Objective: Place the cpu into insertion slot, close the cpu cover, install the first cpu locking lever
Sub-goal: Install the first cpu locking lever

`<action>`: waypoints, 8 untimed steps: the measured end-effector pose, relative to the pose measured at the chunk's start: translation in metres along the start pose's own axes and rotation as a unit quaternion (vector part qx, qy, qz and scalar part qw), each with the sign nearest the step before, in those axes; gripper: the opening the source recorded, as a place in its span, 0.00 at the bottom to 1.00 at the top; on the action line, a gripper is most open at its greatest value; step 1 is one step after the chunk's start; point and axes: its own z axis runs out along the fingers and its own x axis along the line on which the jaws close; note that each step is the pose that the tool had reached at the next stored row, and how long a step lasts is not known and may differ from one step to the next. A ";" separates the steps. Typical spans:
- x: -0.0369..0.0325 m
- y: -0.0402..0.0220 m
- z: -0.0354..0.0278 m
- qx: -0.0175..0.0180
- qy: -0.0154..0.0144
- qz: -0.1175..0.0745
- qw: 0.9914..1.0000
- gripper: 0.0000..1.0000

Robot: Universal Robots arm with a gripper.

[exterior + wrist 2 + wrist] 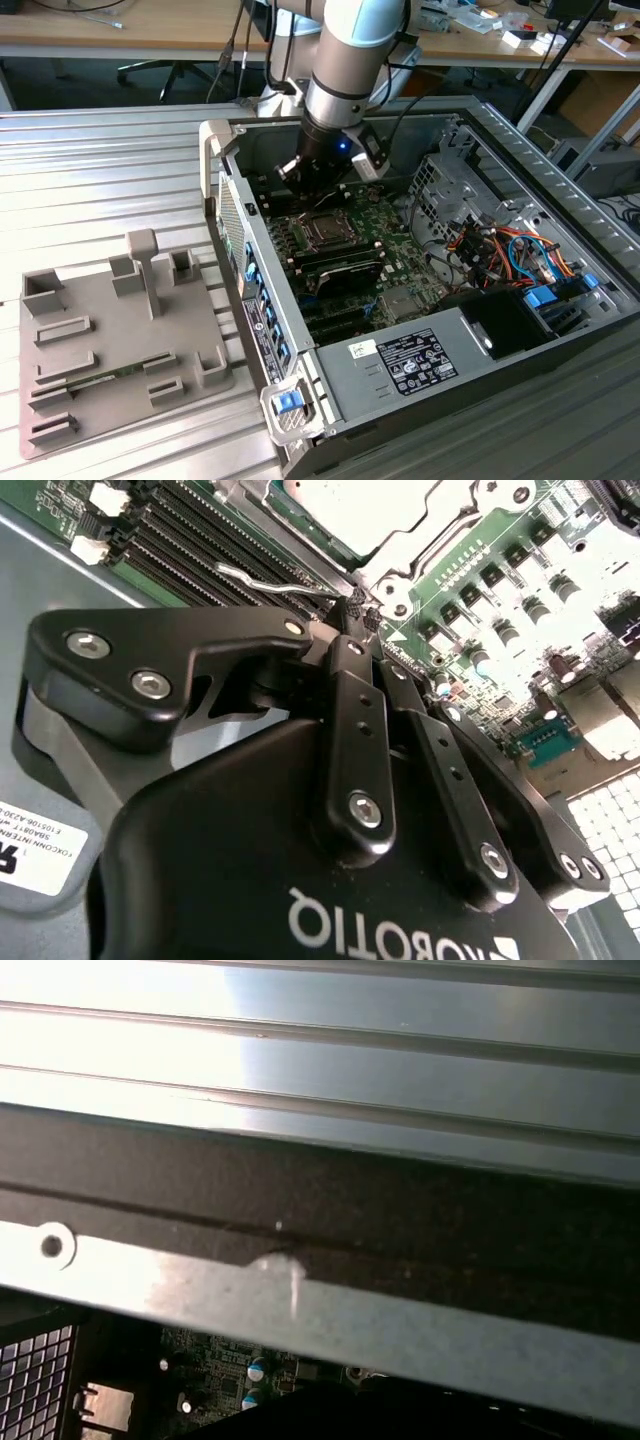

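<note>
My gripper hangs inside the open computer case, just above the motherboard and beside the insertion slot. In the second wrist view its black fingers are pressed together, and the gripper's tip is shut close to the socket's corner. The cpu shows its silvery face in the socket. The cpu cover lies flat around it. A thin silvery locking lever runs across the memory slots and ends right at the fingertips. I cannot tell whether they touch it.
Black memory slots run beside the socket. The case's rim and walls enclose the board. Drive cage and cables fill the exterior view's right. A grey fixture plate lies on the ribbed table at that view's left.
</note>
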 end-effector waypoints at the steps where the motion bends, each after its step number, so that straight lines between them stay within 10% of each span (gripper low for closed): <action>1: 0.0000 0.0008 0.0001 0.000 0.000 0.000 1.000 0.11; 8: 0.0001 0.0015 0.0001 0.000 0.001 -0.013 1.000 0.11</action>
